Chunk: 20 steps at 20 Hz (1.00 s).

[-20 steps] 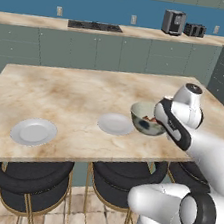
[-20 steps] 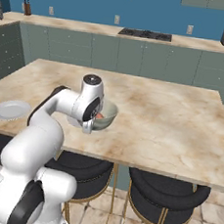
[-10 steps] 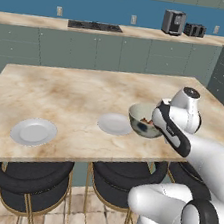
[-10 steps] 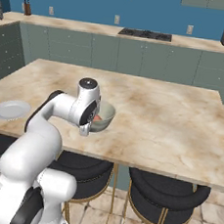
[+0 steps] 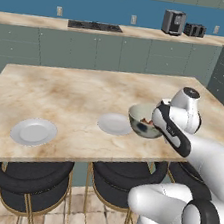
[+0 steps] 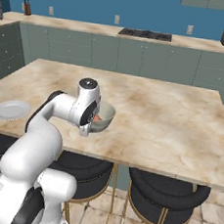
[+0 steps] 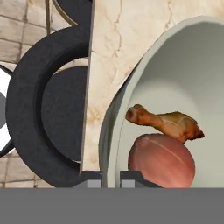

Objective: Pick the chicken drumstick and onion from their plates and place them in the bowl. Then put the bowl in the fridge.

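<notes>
My gripper (image 7: 110,178) is shut on the rim of the cream bowl (image 7: 118,131), one finger inside and one outside. The bowl (image 5: 142,119) hangs tilted just above the marble counter near its front edge, beside my hand (image 5: 158,121). Inside it lie the chicken drumstick (image 7: 168,122) and the onion (image 7: 161,159), touching each other. In the right base view the bowl (image 6: 105,116) sits right of the gripper (image 6: 90,125). One bare plate (image 5: 115,124) lies just left of the bowl, another plate (image 5: 33,131) further left. The fridge is out of view.
Black round stools (image 5: 28,183) stand under the counter's (image 5: 76,94) front edge; one stool (image 7: 48,109) shows below the bowl. A back counter carries a cooktop (image 5: 95,26) and a coffee machine (image 5: 173,21).
The hand has turned slightly with the bowl in its grip. The bowl now tilts more and has shifted a little toward the counter's front edge.
</notes>
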Motion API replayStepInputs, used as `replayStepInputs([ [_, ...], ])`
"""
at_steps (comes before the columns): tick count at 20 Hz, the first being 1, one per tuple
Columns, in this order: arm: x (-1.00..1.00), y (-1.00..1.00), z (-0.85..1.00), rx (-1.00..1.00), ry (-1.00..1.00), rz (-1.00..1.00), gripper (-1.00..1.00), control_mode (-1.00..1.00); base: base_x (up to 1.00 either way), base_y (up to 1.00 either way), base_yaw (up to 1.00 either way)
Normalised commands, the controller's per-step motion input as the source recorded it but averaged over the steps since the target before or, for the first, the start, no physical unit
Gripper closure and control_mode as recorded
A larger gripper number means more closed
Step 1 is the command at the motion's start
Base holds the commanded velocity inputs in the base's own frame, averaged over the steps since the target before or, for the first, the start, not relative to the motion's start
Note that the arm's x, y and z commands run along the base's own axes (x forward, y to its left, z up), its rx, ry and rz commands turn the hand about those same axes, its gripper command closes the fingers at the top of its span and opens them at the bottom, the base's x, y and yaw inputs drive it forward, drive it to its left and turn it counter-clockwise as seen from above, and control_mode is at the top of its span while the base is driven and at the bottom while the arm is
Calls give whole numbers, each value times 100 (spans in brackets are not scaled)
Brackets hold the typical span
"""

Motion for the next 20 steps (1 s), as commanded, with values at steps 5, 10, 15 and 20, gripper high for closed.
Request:
replayStepInputs([
  [5, 0, 0, 0, 0, 0, 0, 100, 100, -44, 0, 12],
  [10, 0, 0, 0, 0, 0, 0, 100, 100, -42, 0, 66],
  [15, 0, 0, 0, 0, 0, 0, 100, 100, -10, 4, 99],
  [20, 0, 0, 0, 0, 0, 0, 100, 100, 3, 24, 86],
])
